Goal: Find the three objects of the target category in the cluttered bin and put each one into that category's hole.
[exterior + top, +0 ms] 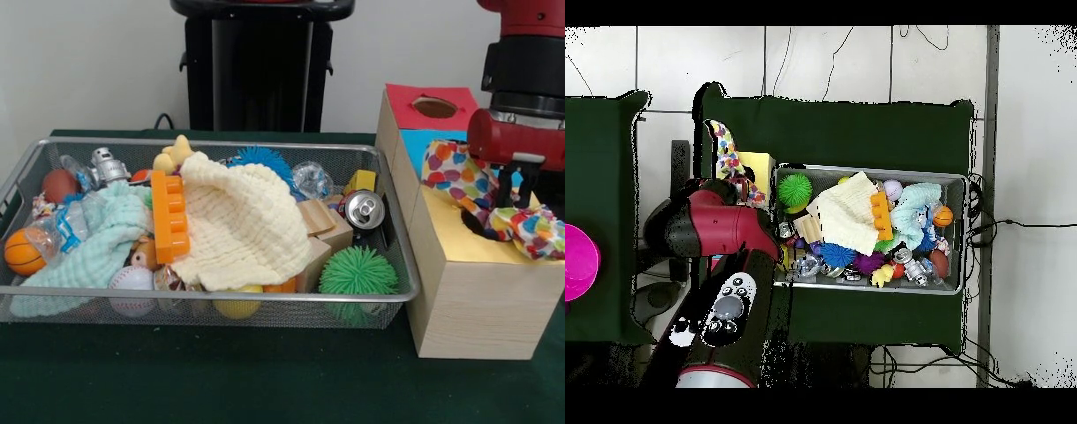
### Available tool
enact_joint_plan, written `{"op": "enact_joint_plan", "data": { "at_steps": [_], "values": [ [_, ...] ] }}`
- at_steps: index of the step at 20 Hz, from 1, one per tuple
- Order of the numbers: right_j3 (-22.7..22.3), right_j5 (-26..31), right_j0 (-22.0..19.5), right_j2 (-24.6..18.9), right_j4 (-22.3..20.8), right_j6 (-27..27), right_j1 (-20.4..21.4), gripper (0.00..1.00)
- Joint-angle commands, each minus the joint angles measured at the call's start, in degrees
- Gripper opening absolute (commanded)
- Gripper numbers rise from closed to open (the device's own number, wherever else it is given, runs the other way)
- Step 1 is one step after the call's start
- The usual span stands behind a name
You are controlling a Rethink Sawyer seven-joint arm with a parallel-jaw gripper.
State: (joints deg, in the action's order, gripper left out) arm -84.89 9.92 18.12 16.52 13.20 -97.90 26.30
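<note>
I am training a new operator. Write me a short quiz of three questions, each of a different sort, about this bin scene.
1. True or false: the multicoloured cloth lies inside the wire bin.
2. Which thing sits at the bin's front corner nearest the wooden box? A) the orange basketball B) the green spiky ball C) the toy robot
3. Fill in: the orange building block rests against the cream ____.

Key: 1. False; it hangs over the wooden box, under the arm. 2. B. 3. cloth.
</note>
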Motion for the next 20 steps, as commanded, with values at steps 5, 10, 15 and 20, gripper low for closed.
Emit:
{"op": "enact_joint_plan", "data": {
  "at_steps": [5, 10, 15, 20],
  "values": [
    [-2.5, -11.1, -0.6, -4.1, -4.9, -9.0, -7.5, 0.00],
    [-2.0, -11.6, -0.3, -2.7, -4.7, -9.2, -8.6, 0.00],
    [-2.1, -7.7, -0.5, -2.3, -3.0, -9.2, -9.1, 0.00],
    [-1.7, -1.6, 0.3, -1.2, -1.2, -9.7, -9.5, 0.00]
  ]
}}
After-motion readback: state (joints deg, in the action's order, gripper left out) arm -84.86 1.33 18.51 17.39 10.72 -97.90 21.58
